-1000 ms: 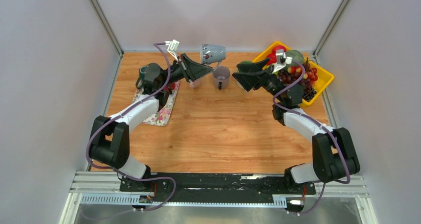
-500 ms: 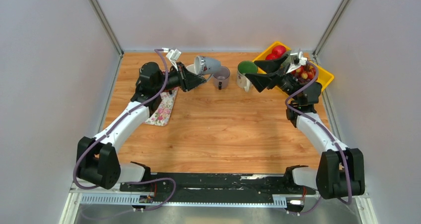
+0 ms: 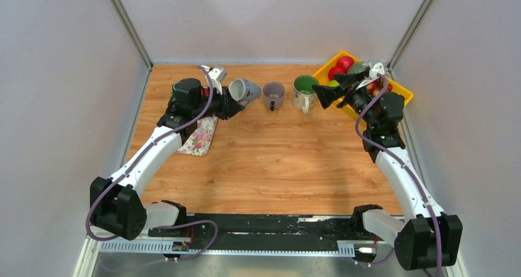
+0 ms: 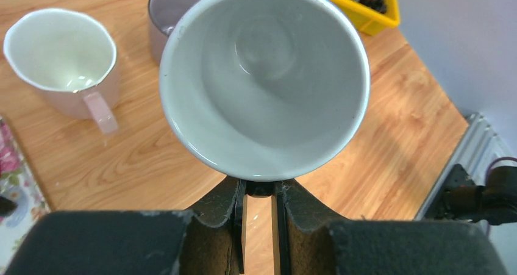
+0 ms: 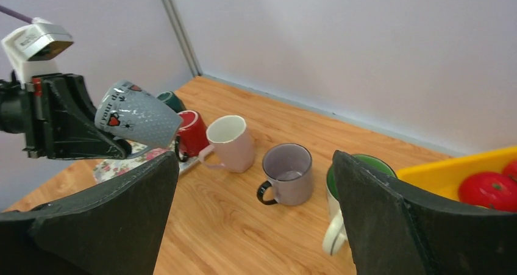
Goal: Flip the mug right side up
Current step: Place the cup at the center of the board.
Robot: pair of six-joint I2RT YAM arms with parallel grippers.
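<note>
**Grey Mug Held Tilted Off the Tabletop**

At the far left of the wooden tabletop point(image 3: 276, 160) a flowered cloth mat point(image 3: 199, 137) is laid, with a dark green mug point(image 5: 166, 98) and a red mug point(image 5: 192, 132) at its far end. The left end effector point(image 4: 260, 192) is pinched on the handle of the grey dotted ceramic mug point(image 3: 244, 90). This mug is held off the tabletop, tipped over, with its mouth turned back toward the left wrist. Near it a pale pink mug point(image 4: 61, 61) is set upright, followed by a mauve mug with a black handle point(image 3: 273, 94) and a white mug with a green inside point(image 3: 303, 91). The right end effector point(image 3: 329, 85) is spread wide just beside that last mug, with nothing gripped. A yellow plastic tray point(image 3: 402, 94) of fruit is placed at the far right.
</note>
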